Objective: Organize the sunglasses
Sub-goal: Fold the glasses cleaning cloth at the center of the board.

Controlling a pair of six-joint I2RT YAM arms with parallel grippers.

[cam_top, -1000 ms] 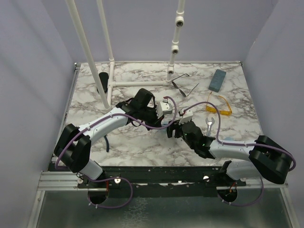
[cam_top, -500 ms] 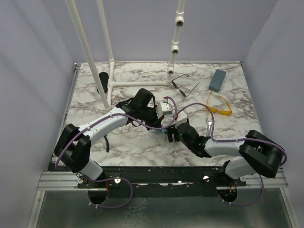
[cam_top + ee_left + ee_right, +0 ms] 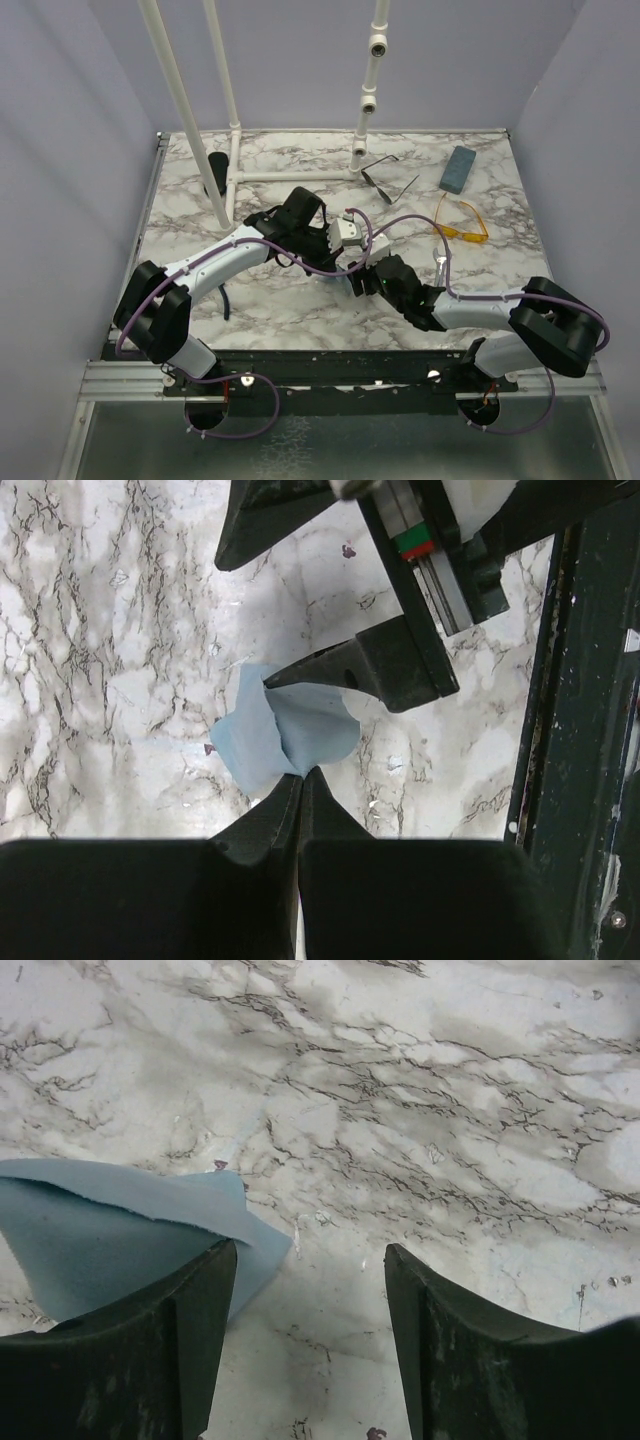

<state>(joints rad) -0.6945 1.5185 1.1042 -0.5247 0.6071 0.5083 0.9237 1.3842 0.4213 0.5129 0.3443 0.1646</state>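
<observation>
Sunglasses: light, fragile, probably best held at bridge. My left pincer clamps blue cloth; right pincer spread wide, empty.

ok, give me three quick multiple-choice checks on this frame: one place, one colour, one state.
1. Where does the blue-grey case lie?
A. far right corner
B. near left corner
C. dead centre

2. What colour is the cloth?
A. red
B. light blue
C. black

3. What state is the left gripper in?
A. wide open, holding nothing
B. shut on the cloth
C. shut on the case

Key:
1 A, the top view shows it at the far right.
2 B, both wrist views show it pale blue.
3 B, the left wrist view shows the fingers pressed together on the cloth's edge.
</observation>
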